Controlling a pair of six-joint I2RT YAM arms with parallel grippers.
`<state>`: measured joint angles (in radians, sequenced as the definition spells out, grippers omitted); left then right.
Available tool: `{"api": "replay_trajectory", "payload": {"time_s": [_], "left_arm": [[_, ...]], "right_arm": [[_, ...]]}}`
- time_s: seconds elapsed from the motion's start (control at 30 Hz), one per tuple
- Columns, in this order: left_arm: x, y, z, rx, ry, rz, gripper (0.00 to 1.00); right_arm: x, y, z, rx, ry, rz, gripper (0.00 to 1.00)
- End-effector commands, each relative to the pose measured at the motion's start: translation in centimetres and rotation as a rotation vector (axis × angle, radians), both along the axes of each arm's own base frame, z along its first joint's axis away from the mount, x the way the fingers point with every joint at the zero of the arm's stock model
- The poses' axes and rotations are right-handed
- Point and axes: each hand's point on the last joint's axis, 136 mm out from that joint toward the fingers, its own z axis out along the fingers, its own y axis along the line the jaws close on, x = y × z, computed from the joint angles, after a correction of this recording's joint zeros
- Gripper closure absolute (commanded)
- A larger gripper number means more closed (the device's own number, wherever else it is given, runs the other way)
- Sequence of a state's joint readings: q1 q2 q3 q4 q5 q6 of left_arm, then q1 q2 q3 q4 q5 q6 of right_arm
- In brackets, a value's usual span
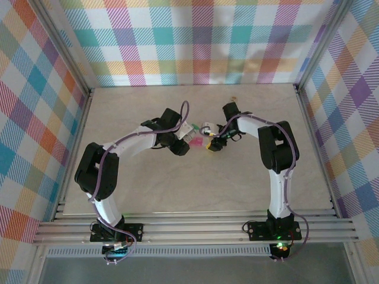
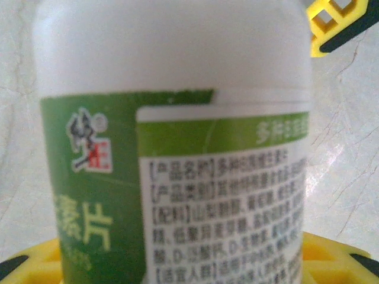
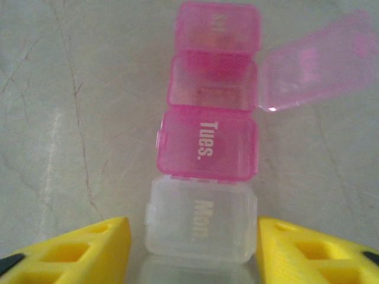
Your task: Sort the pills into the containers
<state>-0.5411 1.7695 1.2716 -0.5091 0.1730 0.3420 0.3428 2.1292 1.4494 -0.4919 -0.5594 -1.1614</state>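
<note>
Lengthwise the pill box (image 3: 204, 148) points away from the right gripper (image 3: 192, 228), between its spread fingers (image 3: 89, 248); left gripper (image 2: 183, 260) apparently clamps the bottle (image 2: 172, 71).

bottle (image 2: 172, 71): white, green | pill box (image 3: 210, 145): pink, clear | walls (image 1: 201, 41): plaid

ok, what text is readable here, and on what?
"Tues." on a closed pink lid of the pill box.
"Mon." on the clear lid next to it.
"产品名称", "配料" on the white bottle label; remaining print blurred.
Far pink lids: lettering too faint.
</note>
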Motion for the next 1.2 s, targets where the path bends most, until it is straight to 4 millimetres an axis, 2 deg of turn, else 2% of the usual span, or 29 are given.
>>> {"api": "replay_trajectory", "payload": {"time_s": [0.0,0.03,0.4,0.77,1.0,1.17], "left_arm": [[-0.2,0.1,1.4,-0.031,-0.027,-0.013,1.00],[-0.2,0.2,1.3,-0.032,-0.027,-0.011,1.00],[-1.7,0.9,0.8,-0.031,0.005,0.017,1.00],[-6.0,0.5,-0.5,-0.012,0.020,-0.001,1.00],[-8.0,0.4,-0.3,-0.001,0.007,-0.017,1.00],[-8.9,0.5,-0.3,0.004,0.004,-0.018,1.00]], "right_arm": [[-0.6,0.3,-0.4,-0.002,0.013,0.035,0.50],[-0.7,0.3,-0.3,-0.004,0.014,0.034,0.53],[-3.9,-0.5,-0.5,-0.056,0.034,0.015,0.58],[-6.9,-0.1,-0.3,-0.086,0.073,-0.051,0.56],[-8.7,0.4,-0.3,-0.106,0.059,-0.061,0.50],[-8.9,1.0,1.0,-0.097,0.078,-0.108,0.49]]}}
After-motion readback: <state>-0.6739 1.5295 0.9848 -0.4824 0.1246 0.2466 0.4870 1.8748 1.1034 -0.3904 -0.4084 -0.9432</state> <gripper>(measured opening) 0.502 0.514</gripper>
